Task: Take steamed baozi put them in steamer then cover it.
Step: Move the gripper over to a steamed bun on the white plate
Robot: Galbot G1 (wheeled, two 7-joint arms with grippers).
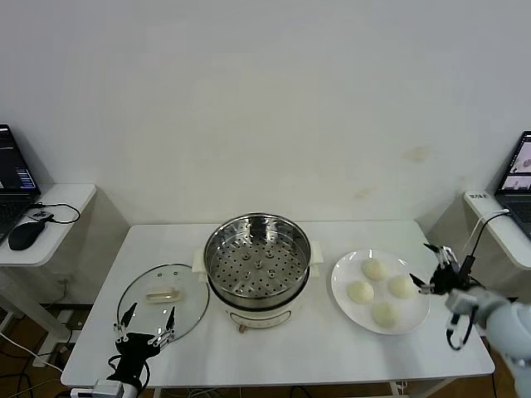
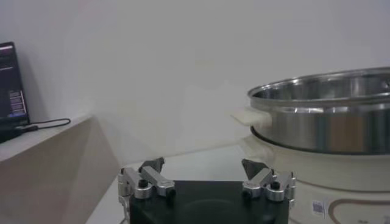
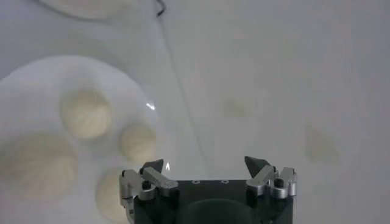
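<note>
Your right gripper (image 1: 433, 267), jaws wide and empty, hovers at frame right beside the flat white round plate (image 1: 342, 292) carrying four cream-white steamed baozi (image 1: 360, 291). The shiny round stainless-steel steamer (image 1: 258, 257) sits uncovered at centre, ready for loading. The clear glass cover (image 1: 163, 299) lies lower left, out of the way, with the left gripper (image 1: 145, 324) wide just beside it.

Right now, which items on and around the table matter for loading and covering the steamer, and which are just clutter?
Job items:
- four steamed baozi on the white plate
- steamer, tray empty
- glass cover, flat on the table

Lying about:
- left laptop and mouse on the side desk
- right laptop
</note>
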